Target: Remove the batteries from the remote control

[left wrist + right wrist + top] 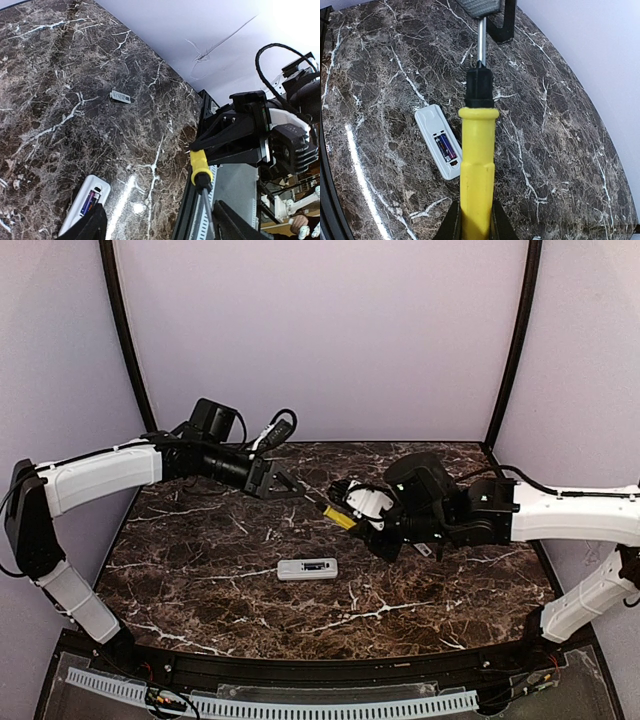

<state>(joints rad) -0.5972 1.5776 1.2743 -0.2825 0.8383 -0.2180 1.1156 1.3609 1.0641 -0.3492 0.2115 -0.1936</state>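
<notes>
The white remote control (pixel 307 568) lies on the marble table, compartment side up, with its cover off. Purplish and reddish batteries (pixel 445 146) sit inside the compartment and also show in the left wrist view, batteries (pixel 90 201). My right gripper (pixel 476 225) is shut on the handle of a yellow screwdriver (pixel 477 165), held above the table right of the remote control (pixel 438 141). The metal shaft (pixel 207 212) reaches between the spread fingers of my left gripper (pixel 160 231), close to its right finger (pixel 235 225). In the top view my left gripper (pixel 290 485) faces my right gripper (pixel 355 523).
A small flat grey cover (pixel 120 96) lies alone on the marble, away from the remote. The purple wall stands at the back. The table's black front rail (pixel 320 670) runs along the near edge.
</notes>
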